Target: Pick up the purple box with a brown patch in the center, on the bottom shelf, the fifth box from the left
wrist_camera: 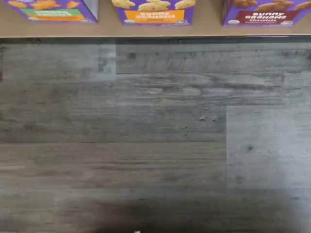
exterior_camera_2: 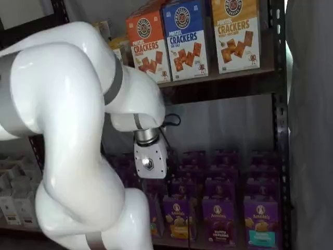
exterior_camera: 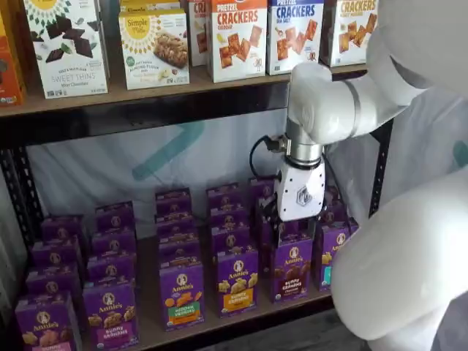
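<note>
The purple box with brown bunny crackers (exterior_camera: 292,268) stands at the front of its row on the bottom shelf (exterior_camera: 150,330), between a yellow-label box (exterior_camera: 236,282) and a teal-label box (exterior_camera: 330,257). It also shows in a shelf view (exterior_camera_2: 217,219) and in the wrist view (wrist_camera: 266,13), cut off at the frame edge. My gripper (exterior_camera: 296,231) hangs from its white body in front of the shelf, over the floor, roughly in line with the yellow-label box. Its black fingers are dark against the boxes, and no gap can be made out. It also shows in a shelf view (exterior_camera_2: 154,181).
More purple cartons fill the rows behind and to both sides. A higher board (exterior_camera: 183,91) carries large cracker boxes (exterior_camera: 236,38). Black rack posts (exterior_camera: 379,172) frame the shelf. Grey plank floor (wrist_camera: 155,136) lies in front of the shelf edge.
</note>
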Tool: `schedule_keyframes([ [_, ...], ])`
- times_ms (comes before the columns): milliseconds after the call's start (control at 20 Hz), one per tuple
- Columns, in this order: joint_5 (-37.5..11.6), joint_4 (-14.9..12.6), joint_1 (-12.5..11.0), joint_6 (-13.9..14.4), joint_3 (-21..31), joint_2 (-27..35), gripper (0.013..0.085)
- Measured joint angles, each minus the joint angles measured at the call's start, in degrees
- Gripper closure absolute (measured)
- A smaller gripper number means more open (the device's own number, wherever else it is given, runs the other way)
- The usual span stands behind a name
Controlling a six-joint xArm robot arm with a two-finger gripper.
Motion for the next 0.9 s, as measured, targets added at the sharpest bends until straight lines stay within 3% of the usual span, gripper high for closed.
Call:
schedule_keyframes([
  [100,-3.54,-0.59,-0.29,0.02,0.46,3.18,0.0130],
  [550,-20.59,1.39,-3.31,-5.19,-0.59,21.60,0.0130],
  [750,-25.07,0.28,-4.44,-5.49,-3.27,30.07,0.0130],
  [900,-27.59,1.65,-4.93,-7.40,-5.30,35.23,0.0130],
])
